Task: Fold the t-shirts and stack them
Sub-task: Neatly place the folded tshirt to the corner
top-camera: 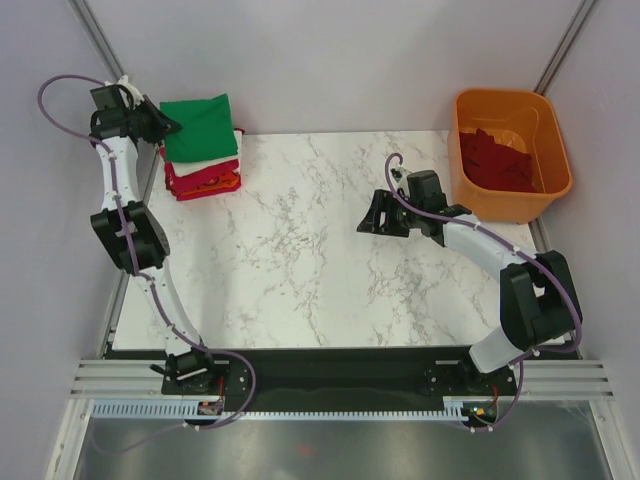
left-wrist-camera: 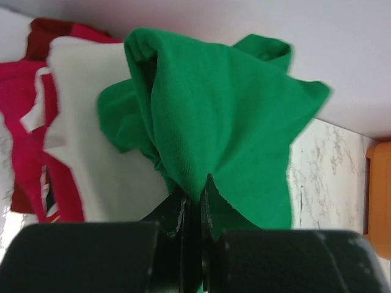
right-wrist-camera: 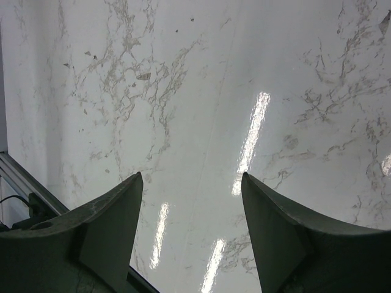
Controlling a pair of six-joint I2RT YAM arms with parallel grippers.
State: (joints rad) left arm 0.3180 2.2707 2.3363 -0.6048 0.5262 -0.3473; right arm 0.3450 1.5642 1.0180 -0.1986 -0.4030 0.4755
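**A:** Why is your left pincer [left-wrist-camera: 195,189] squeezed so tight?

**B:** It is clamped on a fold of the green t-shirt [left-wrist-camera: 220,122], and the cloth rises like a tent from my jaws. I hold it by the edge so that I can square it on the stack [top-camera: 203,178] at the far left corner of the worktop [top-camera: 300,260]

**A:** Is it down, then?

**B:** From above it looks folded and resting on top. The cream-white t-shirt [left-wrist-camera: 79,122] is right beneath it, with the red t-shirts [left-wrist-camera: 24,110] lower down. Near my jaws the cloth is bunched, so I cannot tell whether that side lies flat. I judge the next move is to let go and draw away gently, or the top fold may drag askew.

**A:** And your right pincer [right-wrist-camera: 190,177]?

**B:** It hangs wide and empty over bare marble, well apart from the stack. I think it waits there because the orange tub [top-camera: 505,208] stands near, at the far right corner. Dark red shirts [top-camera: 495,160] lie in it in a heap, not yet folded, so they look like my next job
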